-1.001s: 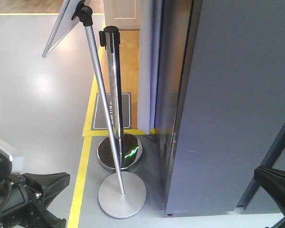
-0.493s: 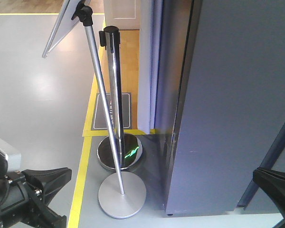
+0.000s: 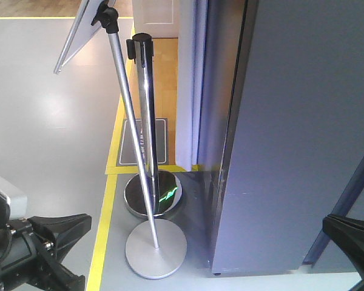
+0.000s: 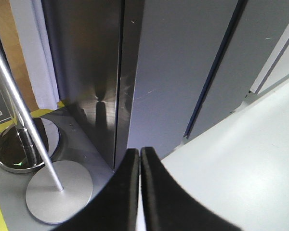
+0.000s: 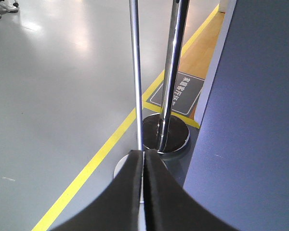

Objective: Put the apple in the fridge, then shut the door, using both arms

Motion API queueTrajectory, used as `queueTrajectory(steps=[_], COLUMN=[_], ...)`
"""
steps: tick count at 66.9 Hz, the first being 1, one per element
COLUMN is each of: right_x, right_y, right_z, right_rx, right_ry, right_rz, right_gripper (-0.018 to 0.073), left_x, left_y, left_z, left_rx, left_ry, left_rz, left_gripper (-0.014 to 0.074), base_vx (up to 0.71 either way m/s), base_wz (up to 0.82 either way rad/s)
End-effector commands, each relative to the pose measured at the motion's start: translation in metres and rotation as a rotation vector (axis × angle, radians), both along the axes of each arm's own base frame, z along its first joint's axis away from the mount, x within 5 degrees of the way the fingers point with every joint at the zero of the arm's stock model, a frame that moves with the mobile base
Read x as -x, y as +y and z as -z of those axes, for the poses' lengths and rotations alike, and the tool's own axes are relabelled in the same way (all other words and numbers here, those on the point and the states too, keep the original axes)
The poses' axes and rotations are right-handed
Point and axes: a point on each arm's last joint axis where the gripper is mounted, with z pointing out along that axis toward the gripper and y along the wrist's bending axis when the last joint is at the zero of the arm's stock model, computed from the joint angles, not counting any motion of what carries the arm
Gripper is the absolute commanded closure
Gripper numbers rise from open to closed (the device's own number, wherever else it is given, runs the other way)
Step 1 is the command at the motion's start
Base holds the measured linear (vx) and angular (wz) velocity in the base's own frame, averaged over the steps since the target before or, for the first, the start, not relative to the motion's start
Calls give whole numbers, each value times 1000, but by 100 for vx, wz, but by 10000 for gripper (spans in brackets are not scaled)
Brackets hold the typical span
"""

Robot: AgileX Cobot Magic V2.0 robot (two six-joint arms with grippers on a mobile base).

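Pincer (image 4: pixel 139 166) before dark grey fridge (image 4: pixel 178 72)

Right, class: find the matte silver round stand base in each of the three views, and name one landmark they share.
Exterior front-facing: matte silver base sits bottom centre-left, left of the fridge.
Left wrist: lower left, left of the shut left pincer.
Right wrist: only its edge shows, behind the shut right pincer.
Shared landmark: the shiny dark stanchion base.
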Motion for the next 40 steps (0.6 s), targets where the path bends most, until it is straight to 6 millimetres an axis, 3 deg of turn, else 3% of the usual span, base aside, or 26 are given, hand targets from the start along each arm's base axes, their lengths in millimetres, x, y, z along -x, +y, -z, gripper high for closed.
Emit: queueTrajectory(steps=[1, 18, 40], right_x=[-3, -3, -3], right_y=[-1, -1, -1], right_z=[-11, -11, -11], right_rx=[-25, -25, -25], right_ry=[-47, -45, -45], right_rz=[26, 24, 24], right_gripper=[561, 561, 561], left_x=[-4, 4, 51], left_y=[-1, 35, 87], left_z=[-17, -17, 36], left_rx=[60, 83, 121], left_ry=[-94, -171, -296], left_rz=[-3, -156, -435], left_gripper=[603, 603, 603], base_vx=[0, 0, 0], base_wz=[0, 0, 0])
